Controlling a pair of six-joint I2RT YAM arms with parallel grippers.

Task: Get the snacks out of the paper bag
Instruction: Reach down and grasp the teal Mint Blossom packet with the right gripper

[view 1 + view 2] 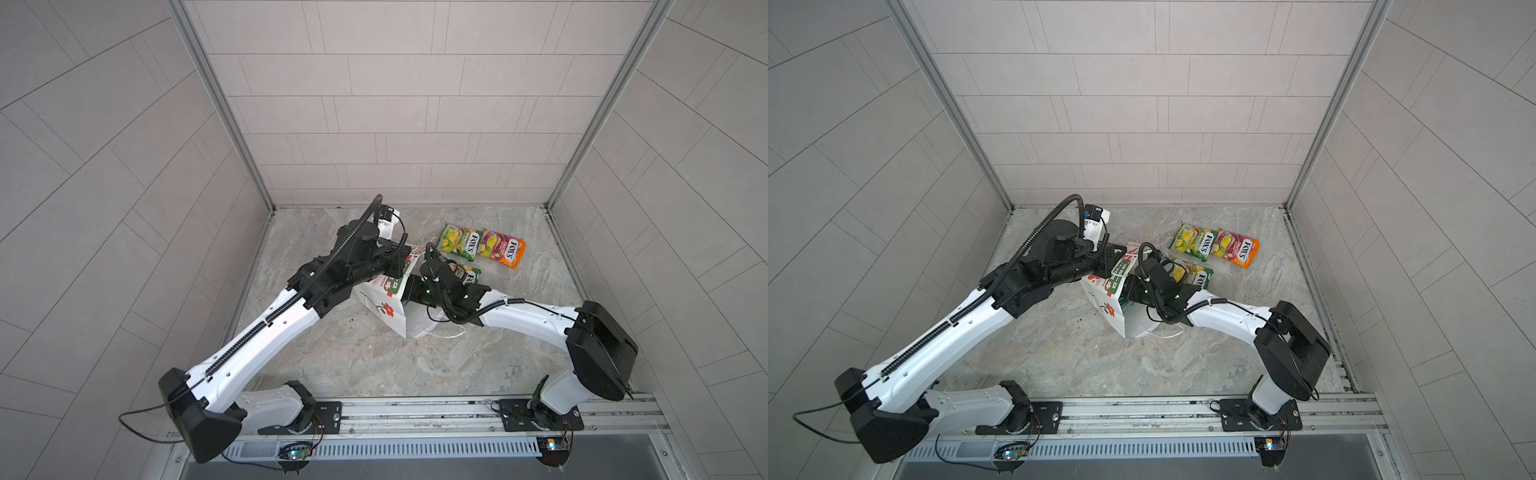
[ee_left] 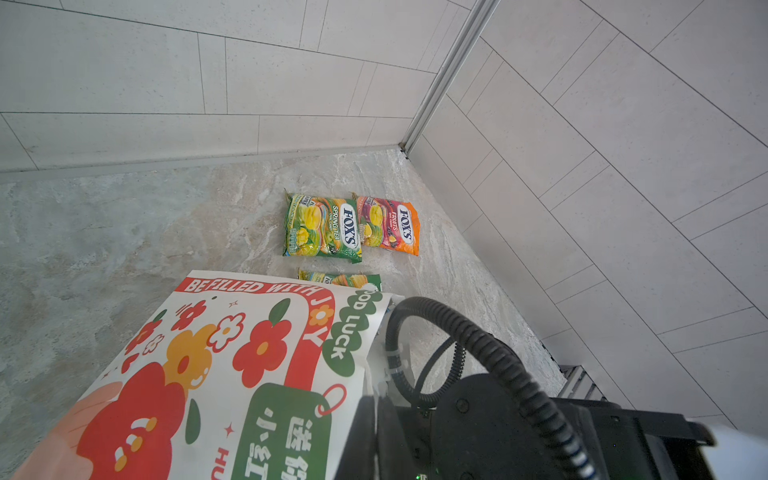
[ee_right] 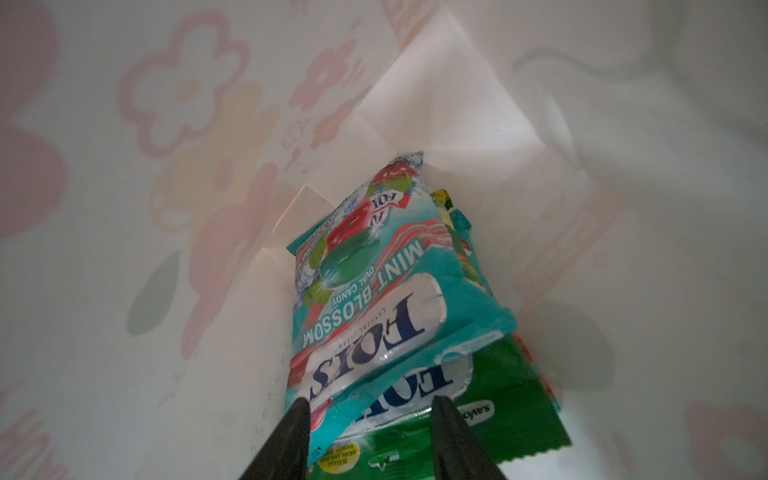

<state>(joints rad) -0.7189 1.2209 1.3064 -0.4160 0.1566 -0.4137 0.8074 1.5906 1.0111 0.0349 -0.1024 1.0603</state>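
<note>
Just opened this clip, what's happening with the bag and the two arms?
The paper bag lies on its side on the table. The left gripper is shut on its rim; the right gripper reaches into its mouth, jaws open at a teal packet lying on a green packet. Already out: two green-yellow packets and an orange-pink packet.

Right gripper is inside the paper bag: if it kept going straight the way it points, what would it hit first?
Most likely the teal packet, lying atop a green packet inside the paper bag, right ahead of the right gripper. Depth is unclear; the green one may be touched first.
</note>
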